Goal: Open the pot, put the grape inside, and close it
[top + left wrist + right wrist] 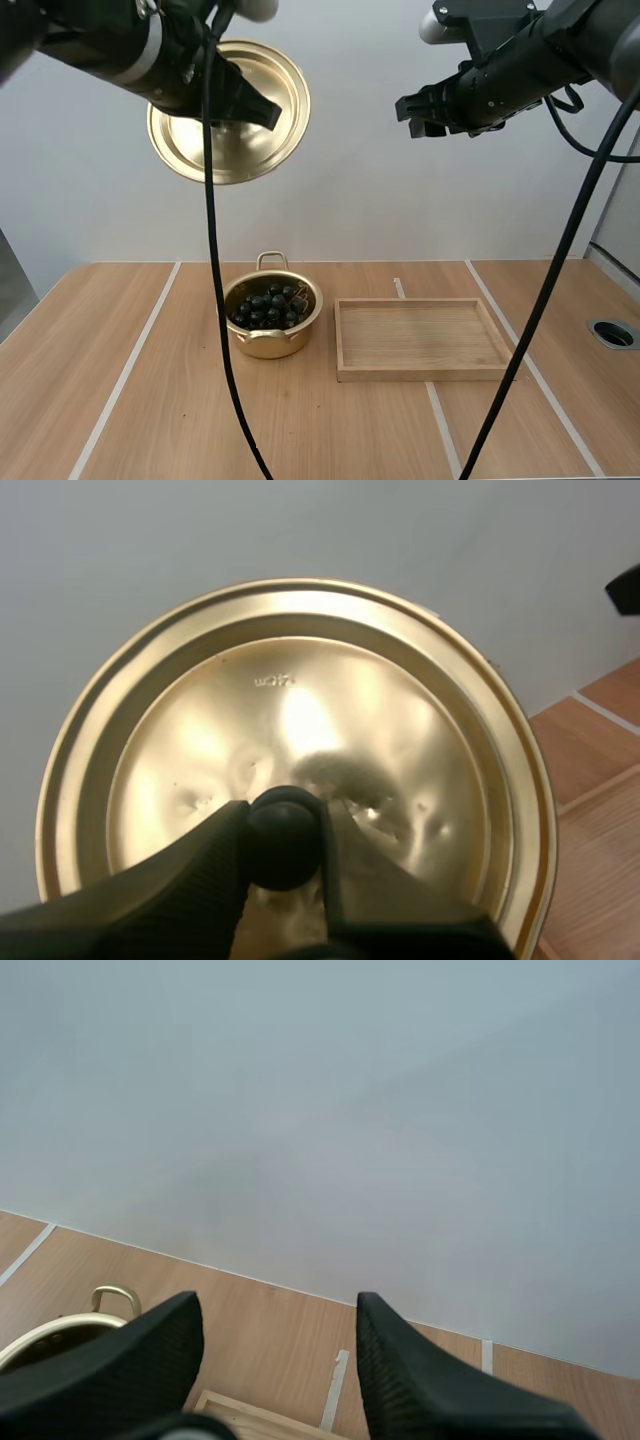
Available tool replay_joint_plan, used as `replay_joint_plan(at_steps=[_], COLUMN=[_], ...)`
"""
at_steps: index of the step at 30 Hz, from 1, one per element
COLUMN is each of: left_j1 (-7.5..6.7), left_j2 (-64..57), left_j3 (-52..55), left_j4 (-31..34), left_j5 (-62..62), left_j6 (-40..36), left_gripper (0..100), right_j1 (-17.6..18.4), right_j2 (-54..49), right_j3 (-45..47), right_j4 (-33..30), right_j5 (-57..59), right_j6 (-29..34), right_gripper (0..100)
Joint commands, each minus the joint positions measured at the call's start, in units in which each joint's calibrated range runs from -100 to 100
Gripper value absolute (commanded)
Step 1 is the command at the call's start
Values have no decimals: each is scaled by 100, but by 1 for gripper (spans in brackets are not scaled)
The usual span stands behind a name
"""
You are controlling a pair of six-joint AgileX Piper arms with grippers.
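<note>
Left gripper: high in the air over the left side of the table, clenched on the lid's knob.
Knob: a small black ball pinched between the two ribbed fingers, one on each side.
Lid: round and brass-coloured, held well above the table and tilted nearly on edge. Its knob side is turned to the left arm. It hangs higher than the pot and a little to its left, well apart from it.
Right gripper: also high up, over the right side and level with the lid, jaws released with nothing between them. From its own wrist the two fingers stand clearly apart, and the pot's handle and a corner of the tray lie below them.
Table: light wood crossed by pale stripes.
Pot: small and brass-coloured, uncovered, standing upright on the table left of centre, its looped handle on the far side.
Grapes: a dark bunch lying inside the pot, below its rim.
Tray: shallow, wooden and rectangular, flat on the table just right of the pot, near it but not touching.
Hole: a dark round opening in the tabletop at the far right edge.
Wall: plain pale grey, behind the table.
</note>
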Motion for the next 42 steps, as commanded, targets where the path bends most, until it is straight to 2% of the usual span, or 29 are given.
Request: replay_joint_plan(at_steps=[1, 3, 4, 6, 8, 9, 29, 42], left_j1=[6, 6, 6, 6, 6, 6, -1, -11], left_j2=[192, 338, 409, 551, 687, 768, 2604, 3309], left_j3=[245, 444, 543, 750, 938, 1034, 1949, 1988], left_j4=[-143, -143, -143, -143, -143, -146, -429, -584], left_j5=[-593, -810, -909, -1157, -1402, -1532, -3130, -3060], left_j6=[0, 0, 0, 0, 0, 0, 180, 344], left_gripper=[0, 0, 0, 0, 0, 0, 0, 0], right_j1=[-20, -20, -20, -20, -20, -20, -20, -20], right_j2=[-200, -231, -272, -318, -375, -407, -659, -659], right_j3=[-24, -24, -24, -24, -24, -24, -24, -24], right_j4=[-131, -215, -267, -329, -329, -290, -281, -281], right_j5=[58, 62, 77, 77, 77, 77, 223, 223], right_j6=[194, 315, 355, 441, 453, 453, 530, 530], right_gripper=[70, 63, 55, 33, 2, 0, 0, 0])
